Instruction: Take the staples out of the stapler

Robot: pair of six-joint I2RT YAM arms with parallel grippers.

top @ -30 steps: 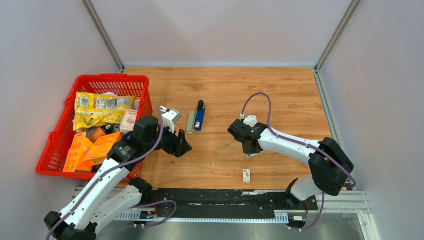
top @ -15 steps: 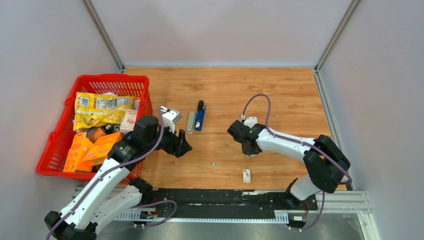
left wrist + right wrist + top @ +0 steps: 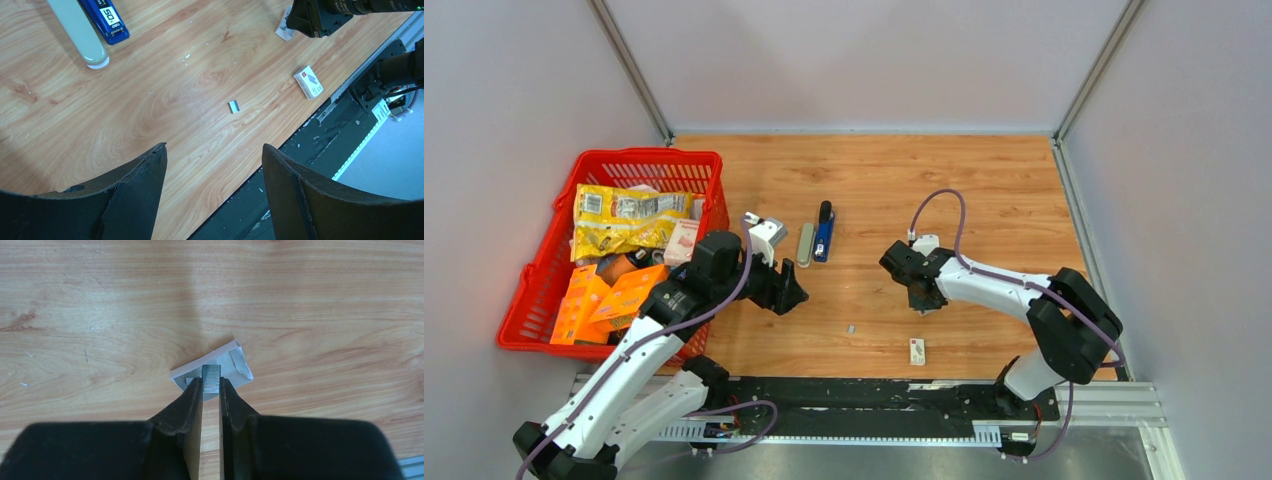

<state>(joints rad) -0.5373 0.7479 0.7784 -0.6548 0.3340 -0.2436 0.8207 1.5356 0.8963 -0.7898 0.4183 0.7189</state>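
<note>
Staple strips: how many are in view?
2. The loose strip lies on the table; the held strip is in the right hand. More may be hidden.

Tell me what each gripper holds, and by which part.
Right gripper pinches a staple strip by its long sides, near end; far end sticks out. Left gripper is open, holding nothing.

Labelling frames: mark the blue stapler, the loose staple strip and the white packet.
blue stapler (image 3: pixel 823 238), top external view, mid-body.
loose staple strip (image 3: pixel 234 106), left wrist view, centre.
white packet (image 3: pixel 308 82), left wrist view, top face.
</note>
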